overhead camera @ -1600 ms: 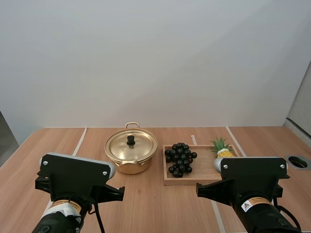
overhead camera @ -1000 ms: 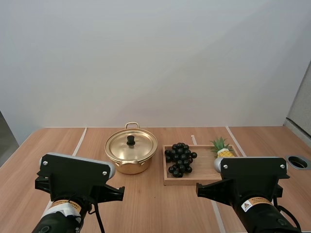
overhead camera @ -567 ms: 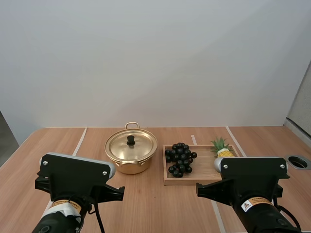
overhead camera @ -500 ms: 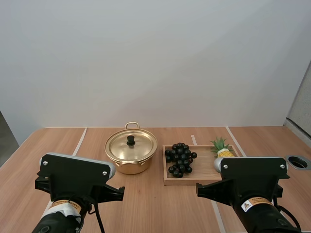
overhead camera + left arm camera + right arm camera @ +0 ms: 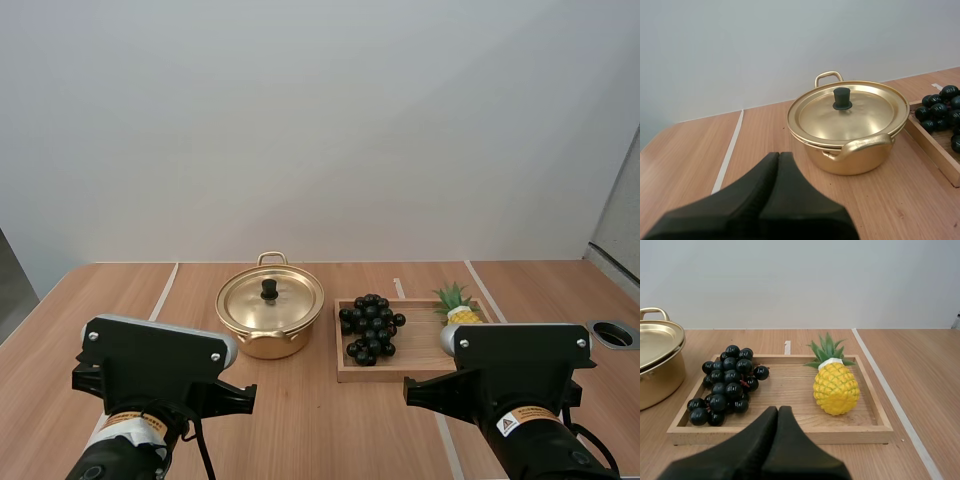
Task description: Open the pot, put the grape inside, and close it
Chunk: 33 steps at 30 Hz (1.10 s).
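**High view.** The pot [image 5: 262,342] is set on the wooden surface [image 5: 320,430], with its lid [image 5: 290,300] seated and a small black knob [image 5: 269,289] at the centre. Just beside it a wooden tray [image 5: 380,373] is placed; the grapes [image 5: 370,327] are laid in the tray's left half and a toy pineapple [image 5: 458,308] in its right half. No step is judged to be done: the lid is on and the grapes are untouched.

**Left wrist view.** The left pincer [image 5: 778,156] is closed on nothing, forming one dark wedge, apart from the pot. The pot is seen to be thin, polished, gold-coloured metal with loop handles [image 5: 860,146]; the lid is a shallow dish. Opening is judged to be the step in hand: the pincer is to be opened, brought over the knob and closed on it, since nothing else on the lid offers a grip.

**Right wrist view.** The right pincer [image 5: 778,410] is likewise closed and empty, near the tray's front rim. The grapes are glossy, dark and round, bunched loosely; the pineapple is yellow and scaled, with green leaves
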Available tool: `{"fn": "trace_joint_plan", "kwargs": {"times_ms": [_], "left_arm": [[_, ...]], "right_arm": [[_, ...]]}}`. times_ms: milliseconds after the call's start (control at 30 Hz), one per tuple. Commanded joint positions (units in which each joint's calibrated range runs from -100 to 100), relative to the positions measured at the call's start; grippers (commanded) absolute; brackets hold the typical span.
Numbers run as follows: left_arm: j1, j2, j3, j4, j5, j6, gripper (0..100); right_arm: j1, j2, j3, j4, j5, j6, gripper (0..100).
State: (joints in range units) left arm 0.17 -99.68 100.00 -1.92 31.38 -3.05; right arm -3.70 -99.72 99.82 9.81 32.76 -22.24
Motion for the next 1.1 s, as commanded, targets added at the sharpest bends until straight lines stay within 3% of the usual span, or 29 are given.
{"fn": "trace_joint_plan", "kwargs": {"times_ms": [0, 667, 800, 1000, 1067], "left_arm": [[0.02, -0.32, 0.0, -0.62, -0.74, -0.59, 0], [0.02, -0.32, 0.0, -0.62, -0.74, -0.59, 0], [0.02, -0.32, 0.0, -0.62, -0.74, -0.59, 0], [0.02, -0.32, 0.0, -0.74, -0.74, -0.59, 0], [0.02, -0.32, 0.0, -0.91, -2.69, -0.59, 0]], "right_arm": [[-0.22, -0.28, 0.18, 0.17, -1.33, -0.12, 1], [-0.22, -0.28, 0.18, 1.02, -1.68, -0.12, 1], [-0.22, -0.28, 0.18, -2.23, -1.68, -0.12, 1], [-0.22, -0.28, 0.18, -2.18, -6.62, -0.22, 1], [-0.22, -0.28, 0.18, -6.32, -11.17, -0.6, 1]]}}
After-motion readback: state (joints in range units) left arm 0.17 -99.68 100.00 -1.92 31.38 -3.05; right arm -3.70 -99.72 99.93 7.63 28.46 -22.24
